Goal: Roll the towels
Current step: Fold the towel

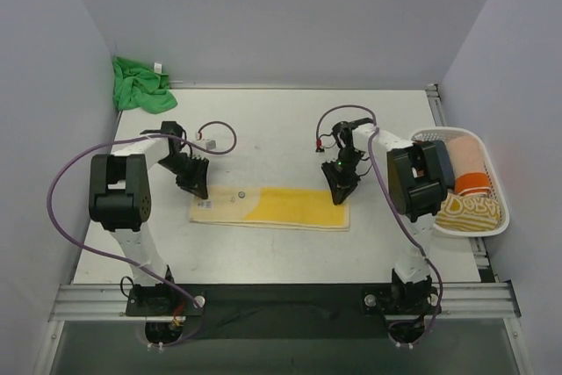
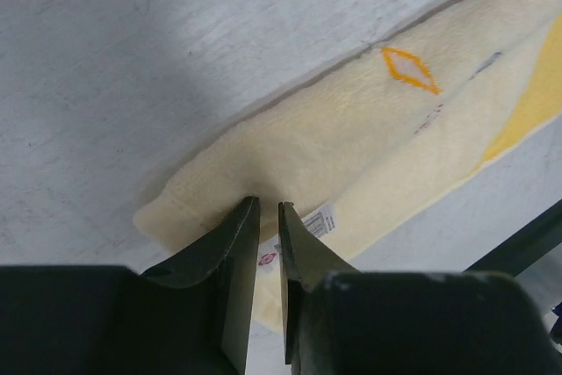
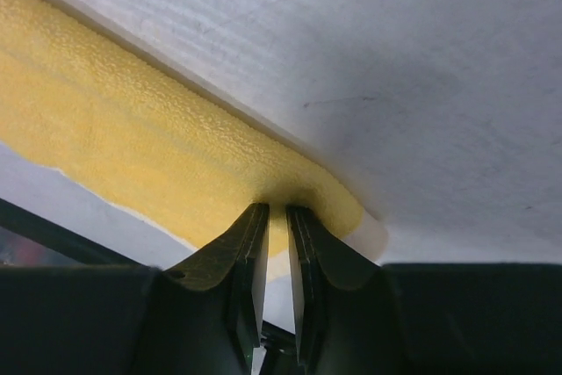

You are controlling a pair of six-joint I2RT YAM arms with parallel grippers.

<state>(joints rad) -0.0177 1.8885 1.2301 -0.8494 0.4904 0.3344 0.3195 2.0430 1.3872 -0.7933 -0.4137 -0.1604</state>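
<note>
Left gripper (image 1: 197, 191) (image 2: 267, 204): jaws nearly together, thin slit between them, pinched on the far edge of the yellow towel (image 1: 281, 206) (image 2: 351, 138) at its left end. Cloth puckers right at the tips.

Right gripper (image 1: 341, 197) (image 3: 277, 210): same state, jaws clamped on the far edge near the towel's right end, with a small pucker of fabric at the tips.

Yellow towel lies flat on the table (image 1: 281, 120) as a long narrow strip, running left-right between the two arms. The left part is pale cream, the right part a deeper yellow (image 3: 132, 147). Left wrist view shows an orange diamond mark (image 2: 408, 69) on the cream part and a small white tag (image 2: 318, 219) just beside the fingers.

Green towel (image 1: 139, 83) is bunched in a heap at the far left corner, against the wall, just beyond the left arm.

White basket (image 1: 436, 134) sits at the right table edge, beside the right arm. It holds what look like rolled cloths, one orange and white, one yellow patterned; I can't make out detail.
</note>
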